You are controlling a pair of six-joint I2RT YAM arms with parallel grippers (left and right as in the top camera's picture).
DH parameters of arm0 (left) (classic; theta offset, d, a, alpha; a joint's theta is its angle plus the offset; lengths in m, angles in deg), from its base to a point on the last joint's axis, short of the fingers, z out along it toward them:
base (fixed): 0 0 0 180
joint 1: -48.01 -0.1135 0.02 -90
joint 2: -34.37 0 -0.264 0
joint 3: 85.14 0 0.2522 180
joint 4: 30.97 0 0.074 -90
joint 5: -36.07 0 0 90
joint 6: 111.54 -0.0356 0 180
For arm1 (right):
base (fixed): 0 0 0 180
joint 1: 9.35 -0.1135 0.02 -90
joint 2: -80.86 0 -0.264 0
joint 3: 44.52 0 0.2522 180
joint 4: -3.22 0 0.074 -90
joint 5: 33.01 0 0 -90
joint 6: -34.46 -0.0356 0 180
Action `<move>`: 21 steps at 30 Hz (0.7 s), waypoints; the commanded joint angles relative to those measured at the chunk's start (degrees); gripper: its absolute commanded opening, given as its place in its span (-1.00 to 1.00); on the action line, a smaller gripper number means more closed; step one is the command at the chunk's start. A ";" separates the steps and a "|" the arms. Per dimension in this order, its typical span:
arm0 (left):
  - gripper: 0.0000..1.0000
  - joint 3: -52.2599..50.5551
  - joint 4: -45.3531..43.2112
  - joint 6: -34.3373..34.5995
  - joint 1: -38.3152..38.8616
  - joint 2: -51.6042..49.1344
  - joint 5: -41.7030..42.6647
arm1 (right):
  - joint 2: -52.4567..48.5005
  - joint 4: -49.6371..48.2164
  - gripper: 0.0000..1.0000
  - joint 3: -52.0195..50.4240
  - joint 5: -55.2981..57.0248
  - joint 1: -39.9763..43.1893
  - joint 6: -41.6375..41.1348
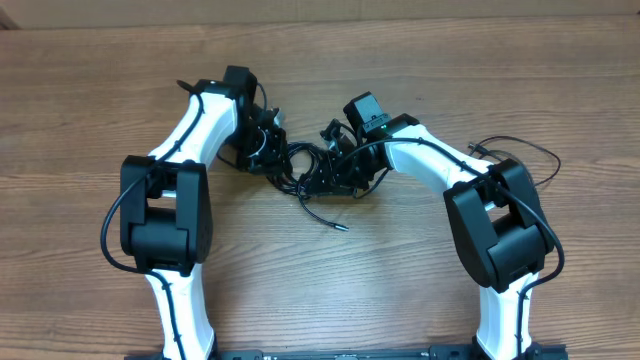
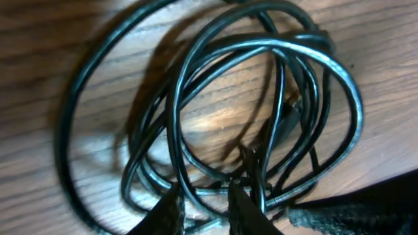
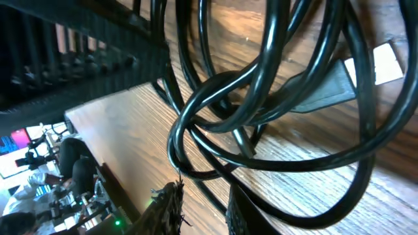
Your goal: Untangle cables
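Left gripper point(image 2: 204, 210) fingertips point(image 2: 245, 212) stand narrowly apart astride one strand of the cables point(image 2: 173, 124); right gripper point(image 3: 202, 212) likewise parted, tips in view. Open table point(image 1: 350, 300) surrounds the tangle.

Cables point(image 1: 315, 170): overhead, strands too densely tangled to be traced; loops blurred in the left wrist view and cut off at the top of the right wrist view.
Left gripper point(image 2: 207, 191): finger bases cut off below.
Right gripper point(image 3: 205, 189): likewise cut off below.
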 commanded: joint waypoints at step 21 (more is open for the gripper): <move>-0.91 -10.56 -6.47 3.02 1.40 -1.16 0.61 | 0.98 -1.79 -0.45 0.26 1.55 -3.15 -12.81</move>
